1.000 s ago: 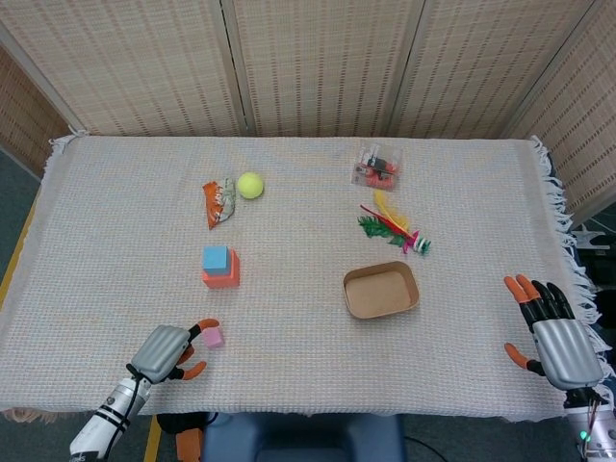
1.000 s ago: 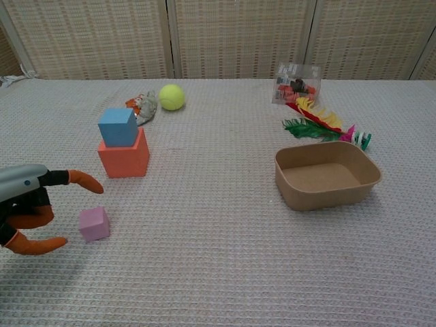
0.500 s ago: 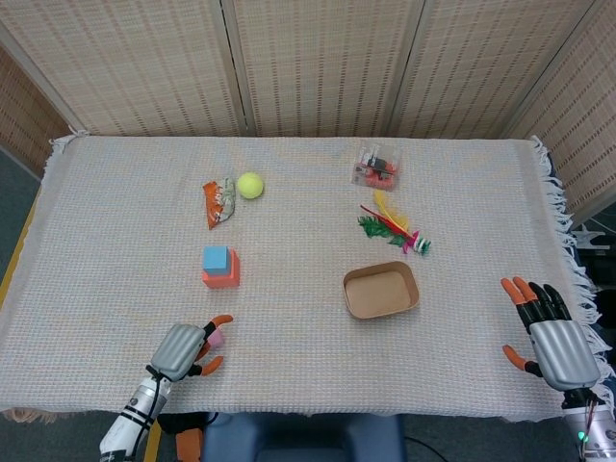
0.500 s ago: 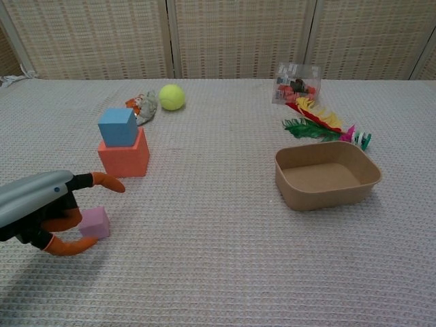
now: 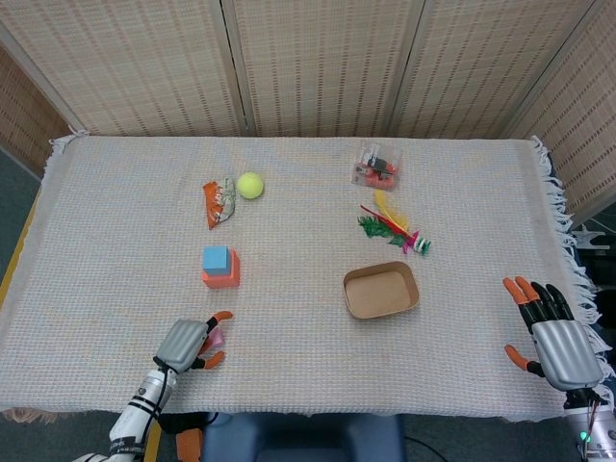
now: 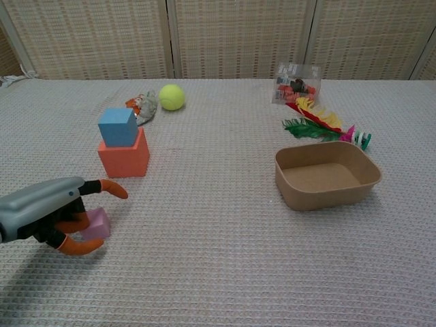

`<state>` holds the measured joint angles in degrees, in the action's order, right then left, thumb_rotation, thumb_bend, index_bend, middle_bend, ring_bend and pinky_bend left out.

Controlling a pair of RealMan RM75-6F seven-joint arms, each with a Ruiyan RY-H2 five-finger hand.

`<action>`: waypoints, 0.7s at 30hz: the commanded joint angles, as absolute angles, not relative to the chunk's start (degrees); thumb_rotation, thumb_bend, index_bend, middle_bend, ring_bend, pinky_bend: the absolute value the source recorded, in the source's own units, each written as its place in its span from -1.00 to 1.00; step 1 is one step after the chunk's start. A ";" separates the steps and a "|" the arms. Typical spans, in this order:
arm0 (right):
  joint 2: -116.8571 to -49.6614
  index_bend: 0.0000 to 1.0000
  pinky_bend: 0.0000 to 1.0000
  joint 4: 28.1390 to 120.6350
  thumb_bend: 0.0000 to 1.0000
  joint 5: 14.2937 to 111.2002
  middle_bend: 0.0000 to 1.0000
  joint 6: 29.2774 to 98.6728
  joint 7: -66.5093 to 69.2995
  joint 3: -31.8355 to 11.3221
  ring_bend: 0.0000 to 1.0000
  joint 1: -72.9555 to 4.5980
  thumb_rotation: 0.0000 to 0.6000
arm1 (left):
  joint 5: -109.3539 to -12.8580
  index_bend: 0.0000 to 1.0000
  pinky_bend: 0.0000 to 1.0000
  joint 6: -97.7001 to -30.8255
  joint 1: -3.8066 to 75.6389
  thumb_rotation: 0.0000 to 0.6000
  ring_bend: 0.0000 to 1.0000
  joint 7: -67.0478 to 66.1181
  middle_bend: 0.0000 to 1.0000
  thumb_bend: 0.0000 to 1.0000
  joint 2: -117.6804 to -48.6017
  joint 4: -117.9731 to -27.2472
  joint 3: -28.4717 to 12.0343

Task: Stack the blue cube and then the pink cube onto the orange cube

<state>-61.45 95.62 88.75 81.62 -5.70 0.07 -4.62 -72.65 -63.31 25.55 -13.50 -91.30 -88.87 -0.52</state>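
Now the left hand (image 6: 51,216) has closed in over the pink cube (image 6: 97,223), fingers curled touching it, below the orange cube (image 6: 125,158).

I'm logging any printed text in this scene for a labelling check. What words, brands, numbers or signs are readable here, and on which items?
No text can be read in either view.
Snack wrapper: printed orange and grey, but too small and crumpled to read.
Clear packet: dark and red contents show, any print too blurred to read.
Blue cube, orange cube, pink cube, tennis ball, cardboard tray: no markings visible.
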 commanded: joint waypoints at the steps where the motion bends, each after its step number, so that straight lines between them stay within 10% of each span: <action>1: -61.41 -1.00 -1.00 95.63 -0.73 88.80 -1.00 81.69 -5.68 0.09 -1.00 -4.59 1.00 | -72.66 -0.59 1.00 -64.47 25.07 1.00 1.00 -14.69 1.00 -0.36 -91.62 -88.53 -0.72; 21: -61.43 -1.00 -1.00 95.84 -0.73 88.97 -1.00 81.23 -6.10 0.33 -1.00 -4.71 1.00 | -74.76 -0.42 1.00 -69.56 22.28 1.00 1.00 -20.03 1.00 -0.36 -92.23 -87.85 -0.55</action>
